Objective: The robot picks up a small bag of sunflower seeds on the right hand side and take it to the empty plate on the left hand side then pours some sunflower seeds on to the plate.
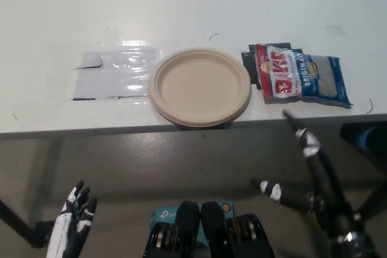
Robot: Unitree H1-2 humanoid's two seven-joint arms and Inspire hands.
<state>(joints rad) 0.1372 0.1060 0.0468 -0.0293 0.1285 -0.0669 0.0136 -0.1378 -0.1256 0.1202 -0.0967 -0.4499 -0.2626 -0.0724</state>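
A beige round plate [201,86] sits empty on the white table [181,4], near its front edge. To the plate's right lies a flat bag of sunflower seeds [300,75], red, white and blue. My black right hand [302,167] is in front of the table's front edge, higher than the bag, open with its fingers spread and pointing forward, not touching it. My white left hand [71,222] rests low at the lower left, off the table, fingers apart and holding nothing.
A clear plastic sheet [113,75] with black corner marks lies flat to the left of the plate. Black tape marks [248,60] show beside the bag. The table's front edge [121,130] runs across the middle of the picture.
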